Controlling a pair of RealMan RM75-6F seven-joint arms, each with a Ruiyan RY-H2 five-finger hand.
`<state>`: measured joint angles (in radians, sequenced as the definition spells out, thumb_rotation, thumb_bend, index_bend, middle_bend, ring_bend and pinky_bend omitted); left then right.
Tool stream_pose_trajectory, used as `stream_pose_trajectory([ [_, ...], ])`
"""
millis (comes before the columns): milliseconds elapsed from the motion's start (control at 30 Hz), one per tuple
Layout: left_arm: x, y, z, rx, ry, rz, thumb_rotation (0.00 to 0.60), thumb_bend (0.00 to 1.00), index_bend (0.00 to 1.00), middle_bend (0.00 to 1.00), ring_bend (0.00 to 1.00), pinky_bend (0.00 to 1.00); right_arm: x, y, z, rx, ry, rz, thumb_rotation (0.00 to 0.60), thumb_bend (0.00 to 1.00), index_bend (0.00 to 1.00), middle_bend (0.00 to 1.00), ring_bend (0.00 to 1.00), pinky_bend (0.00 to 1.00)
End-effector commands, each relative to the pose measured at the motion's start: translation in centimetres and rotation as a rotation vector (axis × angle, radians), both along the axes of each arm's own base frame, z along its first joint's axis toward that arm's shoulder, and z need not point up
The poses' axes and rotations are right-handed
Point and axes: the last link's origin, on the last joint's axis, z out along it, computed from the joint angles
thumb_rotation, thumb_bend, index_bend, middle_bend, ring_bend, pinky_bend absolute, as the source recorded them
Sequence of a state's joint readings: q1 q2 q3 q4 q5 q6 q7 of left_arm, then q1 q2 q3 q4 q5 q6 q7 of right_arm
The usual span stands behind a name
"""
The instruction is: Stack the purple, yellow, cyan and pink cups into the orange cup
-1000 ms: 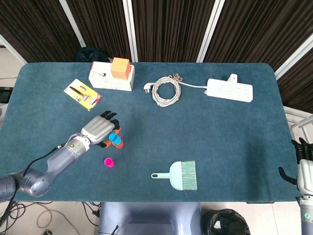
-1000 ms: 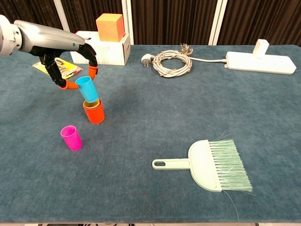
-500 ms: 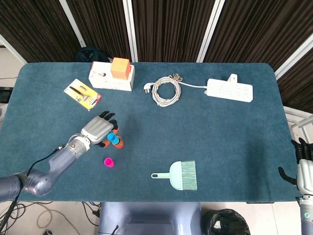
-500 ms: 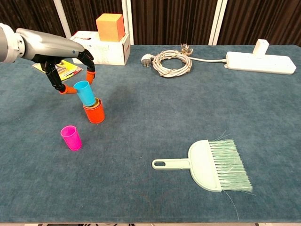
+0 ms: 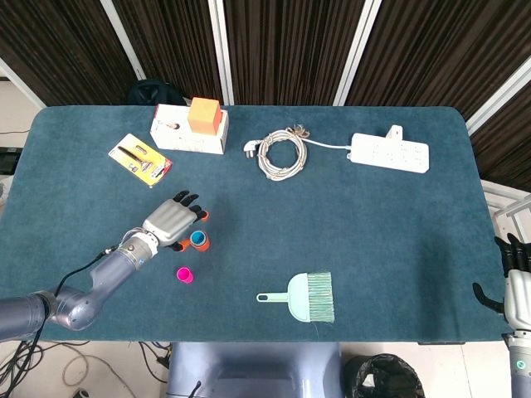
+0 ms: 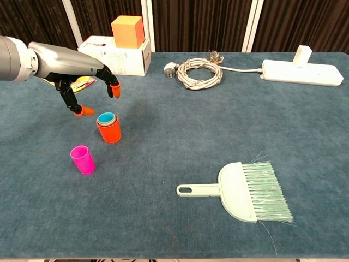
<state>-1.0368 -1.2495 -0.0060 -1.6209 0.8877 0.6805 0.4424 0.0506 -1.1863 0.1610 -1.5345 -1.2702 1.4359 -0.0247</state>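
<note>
The orange cup (image 6: 109, 131) (image 5: 200, 241) stands upright on the blue table, with the cyan cup (image 6: 107, 118) nested inside so only its rim shows. A yellow edge shows just under the cyan rim. The pink cup (image 6: 82, 159) (image 5: 185, 274) stands alone, nearer the front and to the left. My left hand (image 6: 87, 87) (image 5: 170, 224) hovers above and just left of the orange cup, fingers spread, holding nothing. My right hand (image 5: 516, 282) hangs off the table's right edge, away from the cups. No purple cup is visible.
A mint dustpan brush (image 6: 240, 191) lies front right. A coiled white cable (image 6: 196, 72) and power strip (image 6: 302, 72) lie at the back. A white box with an orange block (image 6: 124, 46) stands back left, beside a yellow packet (image 5: 139, 159).
The cyan cup, held tilted over the orange cup before, has dropped fully into it. My left hand has let go and moved slightly down with fingers spread.
</note>
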Motion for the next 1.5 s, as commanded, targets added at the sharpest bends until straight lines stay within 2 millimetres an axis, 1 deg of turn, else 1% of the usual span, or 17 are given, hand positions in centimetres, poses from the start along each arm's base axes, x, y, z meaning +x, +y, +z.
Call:
stream_pose_trajectory([
  [33, 0.1, 0.0, 0.0, -0.002, 0.003, -0.005, 0.600, 0.31, 0.20, 0.23, 0.00, 0.00, 0.0, 0.0, 0.0, -0.001, -0.001, -0.001, 0.600, 0.34, 0.12, 0.05, 0.09, 0.05],
  [167, 0.9, -0.7, 0.8, 0.011, -0.027, -0.037, 0.600, 0.31, 0.25, 0.23, 0.00, 0.00, 0.0, 0.0, 0.1, -0.003, -0.002, 0.001, 0.600, 0.34, 0.12, 0.05, 0.09, 0.05],
  [300, 0.8, -1.9, 1.7, 0.024, -0.061, -0.055, 0.600, 0.31, 0.26, 0.22, 0.00, 0.00, 0.1, 0.0, 0.1, -0.004, -0.002, 0.003, 0.600, 0.34, 0.12, 0.05, 0.09, 0.05],
  [533, -1.1, -4.6, 2.8, -0.007, -0.056, -0.071, 0.600, 0.30, 0.29, 0.20, 0.00, 0.00, 0.2, 0.1, 0.0, 0.002, -0.002, 0.004, 0.600, 0.34, 0.12, 0.05, 0.09, 0.05],
  [700, -1.9, -5.7, 3.5, -0.020, -0.052, -0.070, 0.600, 0.30, 0.30, 0.19, 0.00, 0.00, 0.3, 0.1, 0.0, -0.001, 0.000, 0.008, 0.600, 0.34, 0.12, 0.05, 0.09, 0.05],
  [867, -3.4, -6.7, 4.1, -0.031, -0.043, -0.042, 0.600, 0.30, 0.31, 0.19, 0.00, 0.00, 0.3, 0.1, 0.0, -0.003, -0.003, 0.009, 0.600, 0.34, 0.12, 0.05, 0.09, 0.05],
  [1100, -5.0, -7.9, 4.0, -0.052, -0.026, -0.028, 0.600, 0.28, 0.31, 0.18, 0.00, 0.00, 0.3, 0.1, 0.1, -0.004, -0.006, 0.008, 0.600, 0.34, 0.12, 0.05, 0.09, 0.05],
  [1233, -5.2, -8.3, 3.6, -0.060, -0.021, -0.044, 0.600, 0.28, 0.31, 0.18, 0.00, 0.00, 0.3, 0.2, 0.2, -0.005, -0.006, 0.008, 0.600, 0.34, 0.12, 0.05, 0.09, 0.05],
  [1500, -5.2, -8.3, 2.4, -0.070, -0.021, -0.064, 0.600, 0.28, 0.31, 0.18, 0.00, 0.00, 0.3, 0.2, 0.4, -0.014, -0.007, 0.007, 0.600, 0.34, 0.12, 0.05, 0.09, 0.05],
])
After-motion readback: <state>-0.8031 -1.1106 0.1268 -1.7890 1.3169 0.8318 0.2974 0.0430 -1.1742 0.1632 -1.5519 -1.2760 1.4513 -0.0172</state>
